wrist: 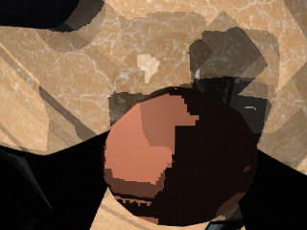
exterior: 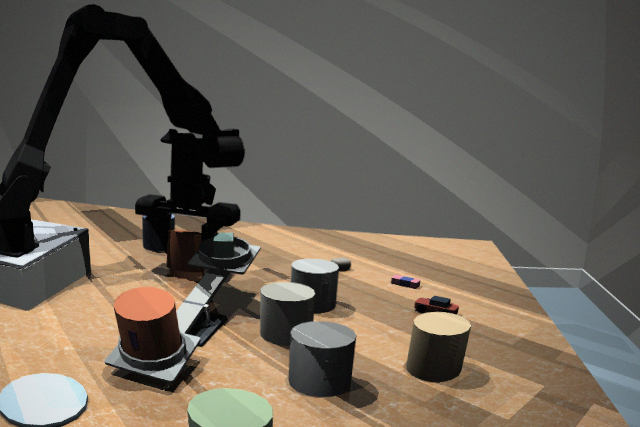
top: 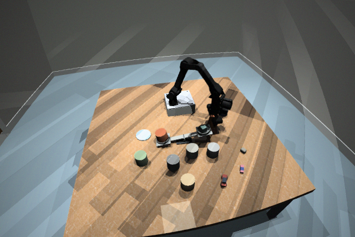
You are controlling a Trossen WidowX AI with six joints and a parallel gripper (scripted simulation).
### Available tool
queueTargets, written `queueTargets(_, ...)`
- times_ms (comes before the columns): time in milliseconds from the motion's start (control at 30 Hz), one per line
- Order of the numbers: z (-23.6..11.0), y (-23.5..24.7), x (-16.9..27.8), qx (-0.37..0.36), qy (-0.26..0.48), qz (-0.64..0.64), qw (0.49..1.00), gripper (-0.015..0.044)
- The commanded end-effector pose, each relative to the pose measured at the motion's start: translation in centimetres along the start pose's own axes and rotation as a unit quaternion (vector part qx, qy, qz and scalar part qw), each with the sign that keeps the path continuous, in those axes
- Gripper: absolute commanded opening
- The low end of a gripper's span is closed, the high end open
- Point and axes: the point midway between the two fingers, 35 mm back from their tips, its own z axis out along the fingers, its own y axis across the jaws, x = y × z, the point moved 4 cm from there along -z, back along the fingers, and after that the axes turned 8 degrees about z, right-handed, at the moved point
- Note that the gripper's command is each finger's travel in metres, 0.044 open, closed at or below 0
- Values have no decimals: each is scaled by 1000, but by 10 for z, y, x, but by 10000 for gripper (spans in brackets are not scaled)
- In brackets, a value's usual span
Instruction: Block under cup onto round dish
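Exterior view: the small teal block (exterior: 223, 237) sits uncovered in the ring on the balance's far pan (exterior: 242, 260). Just behind that pan, the black gripper (exterior: 185, 236) is clenched on the lifted rust-brown cup (exterior: 183, 254), low at the wooden table (exterior: 465, 401). The other orange cup (exterior: 146, 321) stands on the near pan, beside the pale-blue round dish (exterior: 42, 398).

No words, numbers or brand names can be read anywhere in these pictures. The round orange-brown cup (exterior: 146, 322) on the near end of the grey balance has a small dark blue patch low on its side, which may be a label, but it is too small and blurry to tell. The black robot arm (top: 212, 116) shows no letters in the top view either.
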Motion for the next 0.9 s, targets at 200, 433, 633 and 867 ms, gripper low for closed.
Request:
queueTargets(200, 0, 0, 0, 0, 0, 0, 1000, 263)
queueTargets(433, -12, -1, -1, 0, -1, 0, 1000, 440)
queueTargets(633, -53, 0, 0, -1, -2, 2, 1000, 440)
queueTargets(867, -63, -6, 10, -3, -8, 20, 1000, 335)
